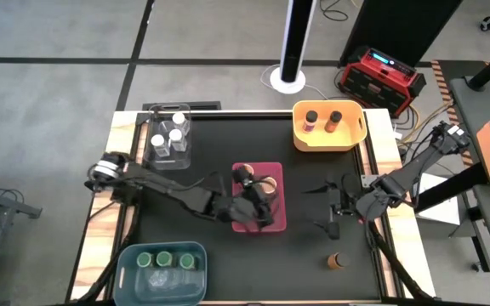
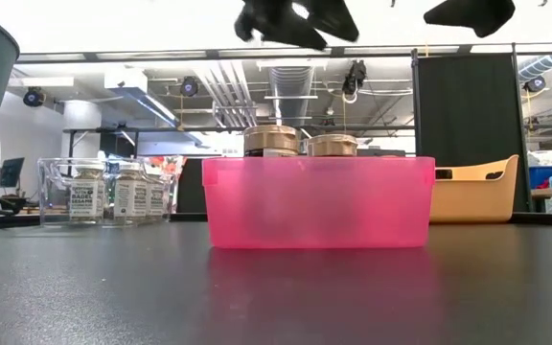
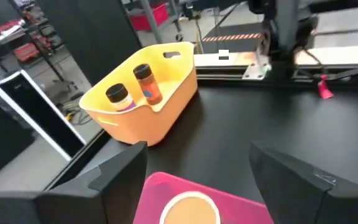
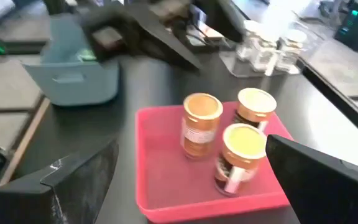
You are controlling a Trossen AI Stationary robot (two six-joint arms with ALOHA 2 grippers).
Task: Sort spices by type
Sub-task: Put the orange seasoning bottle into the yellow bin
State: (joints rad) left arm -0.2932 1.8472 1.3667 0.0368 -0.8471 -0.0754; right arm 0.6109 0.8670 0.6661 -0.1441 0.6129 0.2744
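Observation:
Three spice jars with orange-tan lids [image 4: 202, 107] stand upright on the floor of the pink bin [image 1: 270, 223] at the table's middle. My left gripper [image 1: 258, 206] hovers open above that bin with nothing between its fingers; one jar lid [image 3: 190, 208] shows just below it. My right gripper [image 1: 323, 206] waits open to the right of the pink bin, pointing at it. One more orange-lidded jar [image 1: 337, 260] stands alone on the table near the front right.
A yellow bin [image 1: 328, 136] at the far right holds two jars [image 3: 132, 90]. A clear bin [image 1: 168, 157] at the far left holds white-lidded jars. A blue bin [image 1: 134, 280] at the near left holds green-lidded jars. Bare black tabletop lies between the bins.

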